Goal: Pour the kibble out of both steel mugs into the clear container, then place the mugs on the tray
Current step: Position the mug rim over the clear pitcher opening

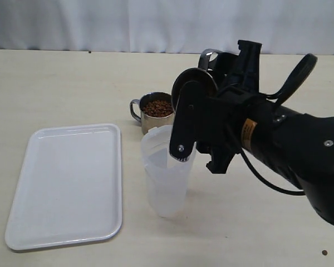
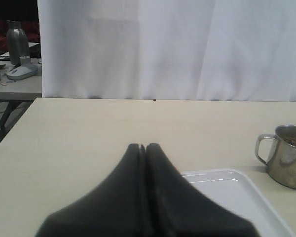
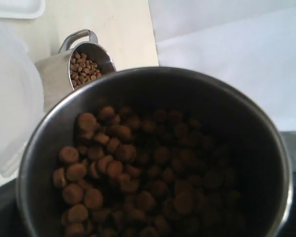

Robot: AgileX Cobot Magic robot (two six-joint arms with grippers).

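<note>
A steel mug of kibble is clamped, tilted over the clear container, by the right gripper, while the left gripper (near the tray) is pressed shut.

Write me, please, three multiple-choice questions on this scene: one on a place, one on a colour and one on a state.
1. Where is the free mug relative to the container? A. inside it B. on the table, behind it C. on top of it
2. What colour is the tray? A. white B. blue C. black
3. The left tool is: A. wide open B. gripping a mug C. shut, empty
Answers: 1 B, the exterior view shows it on the table just past the container; 2 A, the tray is plainly white; 3 C, its wrist view shows it closed on nothing.
</note>
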